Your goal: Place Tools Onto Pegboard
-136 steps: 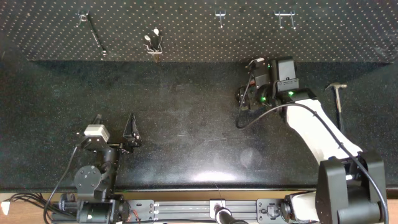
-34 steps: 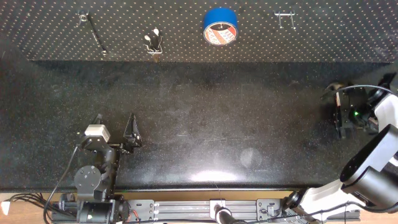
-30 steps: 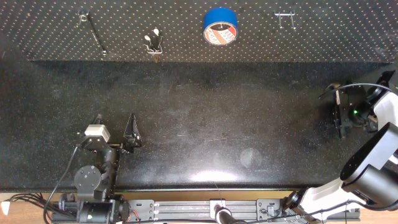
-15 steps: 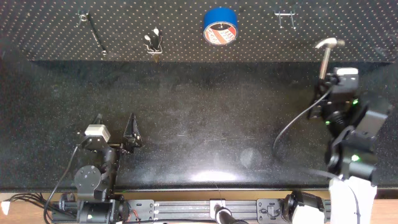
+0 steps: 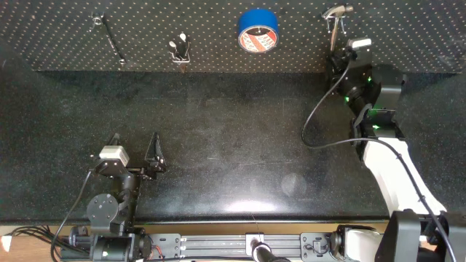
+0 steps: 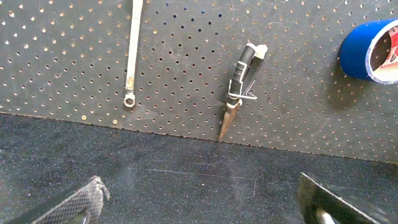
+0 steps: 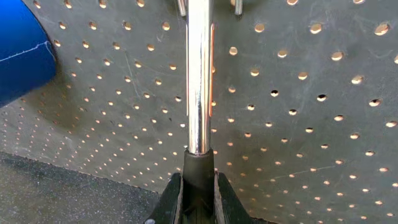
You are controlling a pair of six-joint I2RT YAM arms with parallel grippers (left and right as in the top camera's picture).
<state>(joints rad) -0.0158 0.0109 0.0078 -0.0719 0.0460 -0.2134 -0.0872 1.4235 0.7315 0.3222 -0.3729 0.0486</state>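
Observation:
A hammer (image 5: 336,22) with a chrome shaft (image 7: 199,74) is held upright against the pegboard (image 5: 408,36). Its head is at the double hook (image 7: 180,6) at the board's upper right. My right gripper (image 5: 339,52) is shut on the hammer's black handle (image 7: 199,177) just below the shaft. On the board hang a wrench (image 5: 109,40), pliers (image 5: 179,49) and a blue tape roll (image 5: 258,30). My left gripper (image 5: 135,149) stands open well above the table's left side, nothing between its fingers (image 6: 74,202); it faces the wrench (image 6: 132,50) and pliers (image 6: 241,81).
The black table (image 5: 233,138) stretches between the two arms. The blue tape roll (image 7: 22,53) hangs close to the left of the hammer. The right arm's cable (image 5: 314,120) loops over the table below the board.
The right gripper closed on the hammer lying at the table's right, lifted it, and carried it up and left to the double hook. The left arm stayed still.

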